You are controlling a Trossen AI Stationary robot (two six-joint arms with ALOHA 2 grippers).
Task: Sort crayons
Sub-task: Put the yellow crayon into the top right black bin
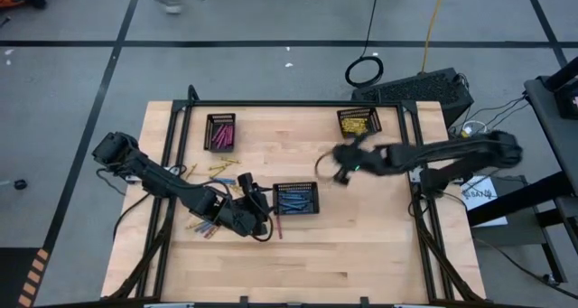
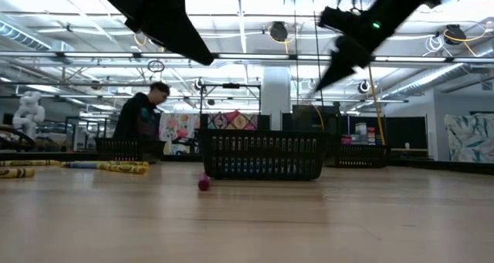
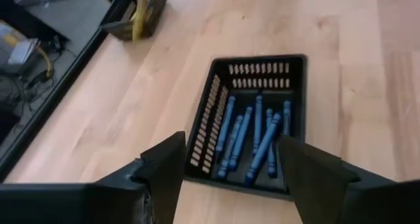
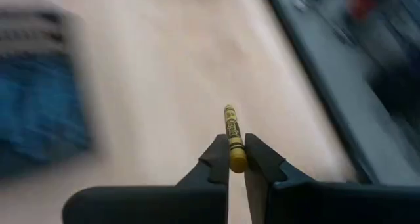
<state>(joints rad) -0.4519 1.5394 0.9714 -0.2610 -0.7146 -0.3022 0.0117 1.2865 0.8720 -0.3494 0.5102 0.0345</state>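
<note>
A wooden table (image 1: 361, 245) seen from above, with two dark robot arms reaching over it. Much is hard to make out: in the right wrist view the surroundings are smeared by motion, so the blue shape at one side can only be guessed to be a tray, and in the high view the left arm covers part of the loose crayons lying near the table's left edge. In the low view both arms are cut off at the top, and a person (image 2: 142, 112) in dark clothing stands in the room behind the table. Three small black mesh trays sit on the table. The middle tray (image 1: 296, 199) holds blue crayons (image 3: 257, 137) lying side by side. The far left tray (image 1: 220, 132) holds pink crayons, and the far right tray (image 1: 358, 121) holds yellow ones. The left gripper (image 3: 230, 178) hangs just beside the middle tray's left edge with its fingers spread wide and nothing between them. The right gripper (image 4: 237, 165), raised above the table between the middle tray and the far right tray, has its fingers pressed together, pinching a yellow crayon (image 4: 233, 142) that points forward. A few yellow crayons (image 1: 221, 171) lie loose on the wood left of centre, and one pink crayon (image 2: 204, 183) lies in front of the middle tray.
</note>
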